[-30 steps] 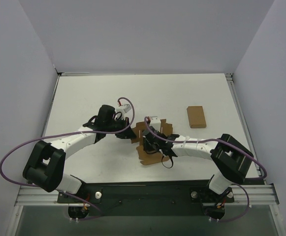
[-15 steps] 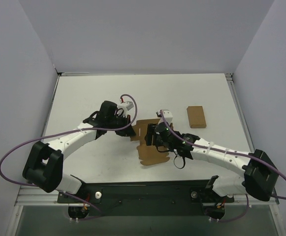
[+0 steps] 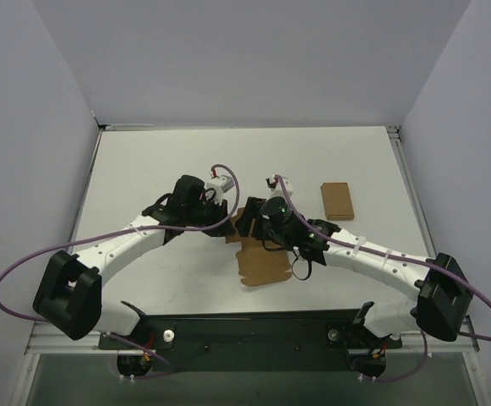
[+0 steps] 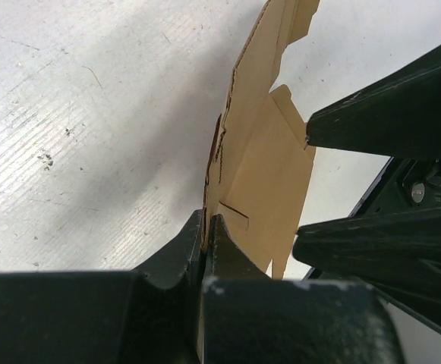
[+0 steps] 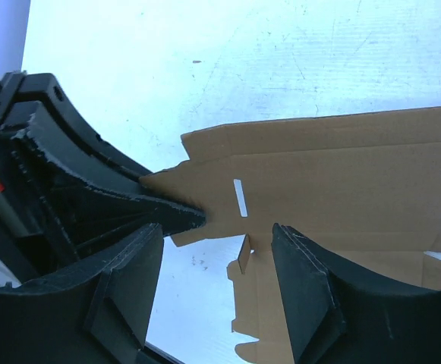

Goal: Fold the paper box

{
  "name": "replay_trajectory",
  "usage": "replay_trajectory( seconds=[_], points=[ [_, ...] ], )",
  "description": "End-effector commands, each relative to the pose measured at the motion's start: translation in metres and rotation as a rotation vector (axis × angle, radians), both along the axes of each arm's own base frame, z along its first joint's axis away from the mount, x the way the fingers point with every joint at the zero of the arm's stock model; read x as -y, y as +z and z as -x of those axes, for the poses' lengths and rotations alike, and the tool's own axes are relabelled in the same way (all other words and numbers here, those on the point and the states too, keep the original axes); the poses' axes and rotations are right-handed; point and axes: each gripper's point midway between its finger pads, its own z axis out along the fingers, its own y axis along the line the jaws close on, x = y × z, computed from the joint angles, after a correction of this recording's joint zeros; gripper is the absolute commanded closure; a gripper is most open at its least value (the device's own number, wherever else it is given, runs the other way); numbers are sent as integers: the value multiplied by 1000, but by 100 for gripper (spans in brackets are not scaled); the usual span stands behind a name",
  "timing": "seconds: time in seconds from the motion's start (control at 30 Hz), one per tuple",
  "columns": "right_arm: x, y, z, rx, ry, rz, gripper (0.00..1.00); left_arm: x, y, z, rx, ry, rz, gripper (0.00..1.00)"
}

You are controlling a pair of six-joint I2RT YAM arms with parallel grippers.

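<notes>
Both arms meet at the paper box (image 3: 260, 264) in the middle of the bench (image 3: 144, 161)
The left tool (image 4: 207, 221) is clamped on the edge of one raised panel of the box and holds it upright, while the rest of the box lies flat on the bench, nearer the arm bases. The right tool (image 5: 216, 227) has its fingers apart just beside that panel, whose slotted face shows between them. A plain cardboard rectangle (image 3: 336, 200) lies well apart to the right

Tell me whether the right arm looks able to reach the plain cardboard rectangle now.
Probably yes: the right claw is open, gripping nothing, and only part of the box's raised panel and bare table lie between it and the cardboard rectangle.
</notes>
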Motion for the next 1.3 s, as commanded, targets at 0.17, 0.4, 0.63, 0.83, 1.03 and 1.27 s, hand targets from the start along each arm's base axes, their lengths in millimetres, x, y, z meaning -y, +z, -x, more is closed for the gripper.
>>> replay_trajectory(
  seconds=[0.17, 0.4, 0.63, 0.83, 1.03, 1.27],
  points=[
    [2, 18, -24, 50, -147, -91, 41, 4, 11, 3, 70, -22, -22, 100],
    [6, 19, -30, 72, -176, -72, 41, 6, 14, 7, 100, -38, -41, 100],
    [6, 11, -33, 63, -184, -50, 41, 9, 14, 11, 116, -55, -52, 100],
    [5, 6, -35, 58, -188, -38, 41, 10, 13, 14, 138, -69, -80, 100],
    [12, 5, -32, 64, -195, -31, 49, 8, 14, 12, 143, -58, -87, 100],
    [20, 4, -28, 72, -204, -24, 66, 9, 17, 12, 152, -58, -78, 100]
  ],
)
